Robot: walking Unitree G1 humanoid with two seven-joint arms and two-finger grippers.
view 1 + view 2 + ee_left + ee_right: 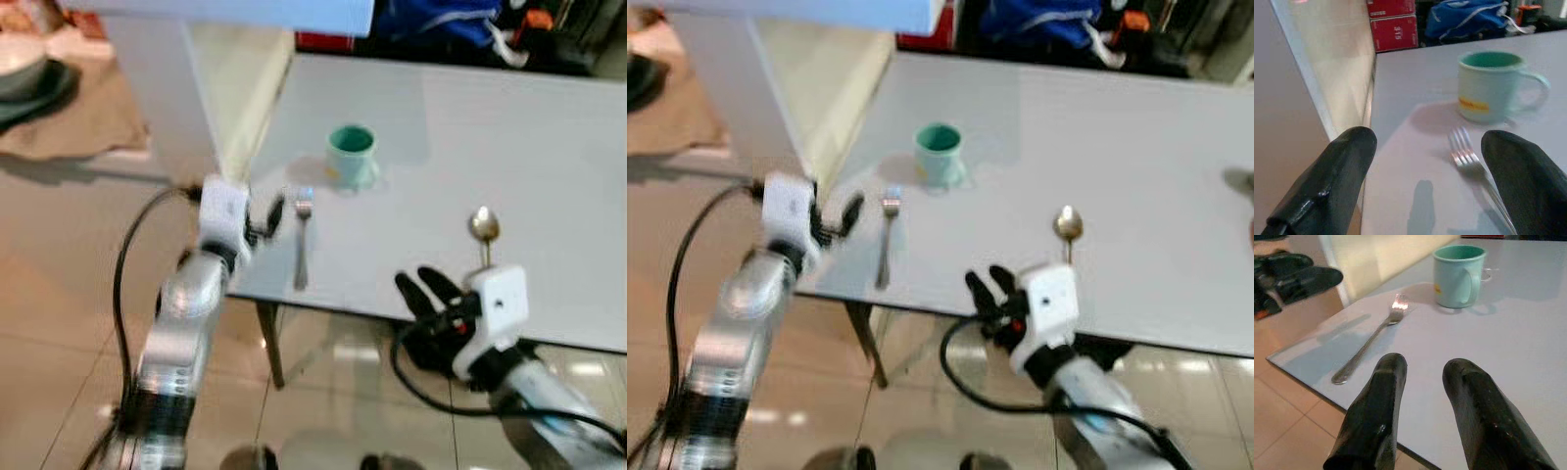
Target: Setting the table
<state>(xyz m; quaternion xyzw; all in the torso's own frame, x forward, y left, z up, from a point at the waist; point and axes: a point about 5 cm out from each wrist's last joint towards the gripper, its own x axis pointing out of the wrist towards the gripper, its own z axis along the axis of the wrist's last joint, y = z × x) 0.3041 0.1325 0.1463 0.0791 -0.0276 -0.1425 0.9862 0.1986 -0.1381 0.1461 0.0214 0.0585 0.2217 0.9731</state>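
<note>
A teal mug point(351, 152) stands on the white table point(549, 166) near its left end. A fork point(302, 240) lies in front of the mug, tines toward it, and a spoon point(484, 233) lies further right near the front edge. My left gripper point(269, 220) hovers at the table's left edge beside the fork, open. In the left wrist view its fingers point(1337, 181) are spread wide, with the fork point(1469, 159) and mug point(1491, 85) ahead. My right gripper point(421, 287) is at the front edge, left of the spoon handle, open and holding nothing point(1426, 367).
A second table at the far left carries a tan cloth and a dark plate with a bowl point(24, 78). A white pillar point(157, 88) stands between the tables. A blue bag point(431, 20) and red boxes point(1396, 24) lie beyond. Tiled floor point(59, 323) lies below.
</note>
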